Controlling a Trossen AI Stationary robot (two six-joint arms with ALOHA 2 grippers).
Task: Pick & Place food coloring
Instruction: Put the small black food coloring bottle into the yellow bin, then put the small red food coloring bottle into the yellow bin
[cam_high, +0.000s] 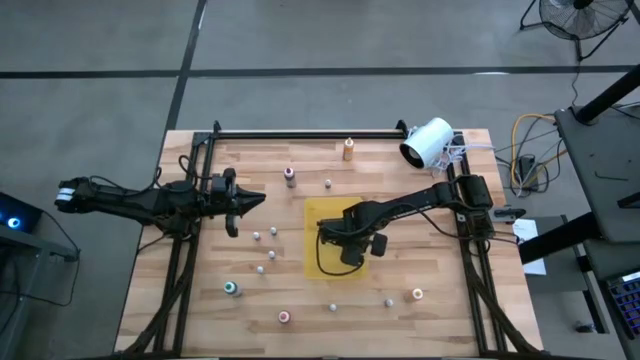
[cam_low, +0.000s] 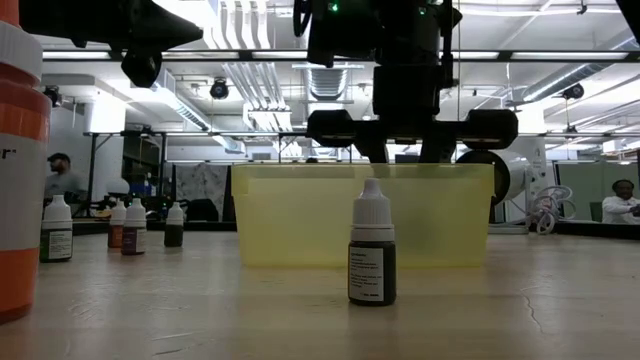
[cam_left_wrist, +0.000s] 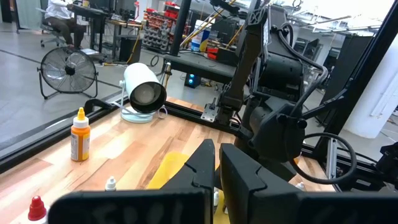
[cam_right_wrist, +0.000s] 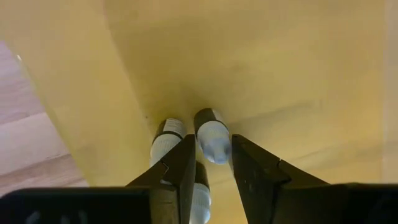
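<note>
Right gripper down inside the yellow bin at mid-tabletop, jaws closed on one bottle, pinched at the tips. Lowered deep, probably so the bottle lands softly beside the others and doesn't bounce out. Two more bottles lying on the bin floor, just beside the held one. Left gripper parked over the left side of the tabletop, jaws fully closed and empty, likely kept clear of the bin.

Plenty left to collect, by the look of it: loose bottles scattered around the bin, toward the near and far edges. Tiny dropper bottles, mostly whitish. Orange, maroon, teal and pink tops among them.
</note>
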